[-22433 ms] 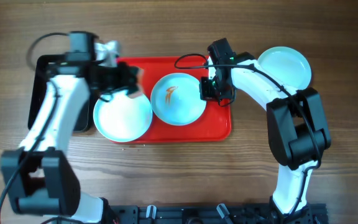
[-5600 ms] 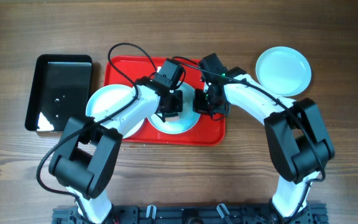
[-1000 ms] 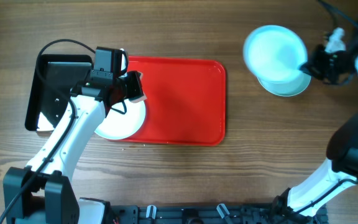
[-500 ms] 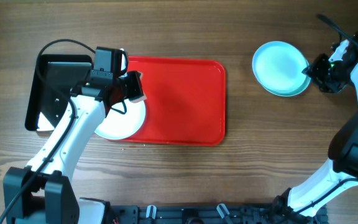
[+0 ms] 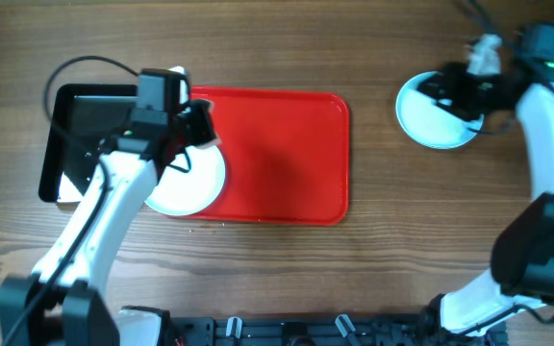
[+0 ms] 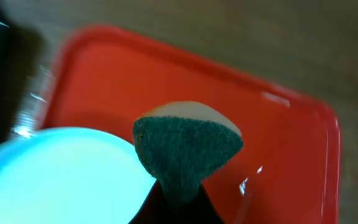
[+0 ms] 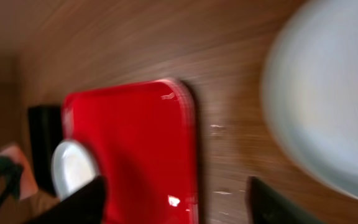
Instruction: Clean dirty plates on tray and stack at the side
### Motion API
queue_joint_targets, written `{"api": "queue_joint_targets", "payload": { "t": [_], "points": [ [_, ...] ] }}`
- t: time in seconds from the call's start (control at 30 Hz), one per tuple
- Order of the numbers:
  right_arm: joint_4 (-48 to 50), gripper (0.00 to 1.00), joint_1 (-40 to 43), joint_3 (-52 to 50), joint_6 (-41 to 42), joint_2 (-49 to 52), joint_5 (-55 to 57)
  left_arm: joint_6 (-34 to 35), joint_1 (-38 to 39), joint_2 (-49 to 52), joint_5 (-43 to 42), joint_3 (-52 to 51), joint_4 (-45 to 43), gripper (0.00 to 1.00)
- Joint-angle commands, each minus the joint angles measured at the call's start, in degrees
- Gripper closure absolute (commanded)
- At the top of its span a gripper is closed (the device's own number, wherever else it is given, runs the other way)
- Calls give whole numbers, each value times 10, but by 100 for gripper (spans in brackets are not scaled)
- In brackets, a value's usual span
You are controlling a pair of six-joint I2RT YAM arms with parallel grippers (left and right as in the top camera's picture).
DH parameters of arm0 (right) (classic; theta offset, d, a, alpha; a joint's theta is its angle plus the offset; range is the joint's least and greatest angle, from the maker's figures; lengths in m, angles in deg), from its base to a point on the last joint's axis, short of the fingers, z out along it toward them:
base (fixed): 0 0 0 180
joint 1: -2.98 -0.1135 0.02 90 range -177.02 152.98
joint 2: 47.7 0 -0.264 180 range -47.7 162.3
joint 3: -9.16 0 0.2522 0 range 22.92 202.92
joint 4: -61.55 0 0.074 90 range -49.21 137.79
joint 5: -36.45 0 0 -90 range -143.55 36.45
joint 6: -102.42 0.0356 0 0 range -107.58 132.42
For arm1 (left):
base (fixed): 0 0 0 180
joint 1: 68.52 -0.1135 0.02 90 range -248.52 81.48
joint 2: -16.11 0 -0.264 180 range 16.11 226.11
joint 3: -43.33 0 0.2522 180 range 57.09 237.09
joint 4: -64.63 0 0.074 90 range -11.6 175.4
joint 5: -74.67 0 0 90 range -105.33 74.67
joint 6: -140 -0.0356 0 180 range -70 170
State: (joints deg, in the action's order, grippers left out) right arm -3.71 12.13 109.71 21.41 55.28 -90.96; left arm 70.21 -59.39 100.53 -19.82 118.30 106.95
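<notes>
Left gripper (image 6: pixel 176 208) is pinching a green sponge (image 6: pixel 188 146) over the one plate (image 5: pixel 186 183) lying at the left end of the red tray (image 5: pixel 287 154), beside the black tray (image 5: pixel 75 135). Right gripper (image 5: pixel 445 93) is gaping wide, holding nothing, above the plate stack (image 5: pixel 431 125) sitting on the table (image 5: pixel 373 250), well right of the tray.

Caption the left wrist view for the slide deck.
Green-faced sponge pinched in the left hand, poised over the rim of a pale plate on the red tray.
</notes>
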Motion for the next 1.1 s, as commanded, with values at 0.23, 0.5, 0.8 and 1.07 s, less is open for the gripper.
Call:
{"api": "queue_joint_targets", "payload": {
  "t": [0.23, 0.5, 0.8, 1.07],
  "points": [
    [144, 20, -377, 6, 183, 69, 143, 28, -205, -63, 45, 18, 125, 96],
    [265, 36, -511, 6, 110, 179, 194, 25, -242, -63, -24, 18, 153, 96],
    [330, 71, -539, 6, 107, 220, 253, 25, -240, -63, -26, 17, 170, 96],
    [338, 68, -539, 6, 122, 244, 263, 25, -240, -63, -71, 17, 171, 96]
  ]
}}
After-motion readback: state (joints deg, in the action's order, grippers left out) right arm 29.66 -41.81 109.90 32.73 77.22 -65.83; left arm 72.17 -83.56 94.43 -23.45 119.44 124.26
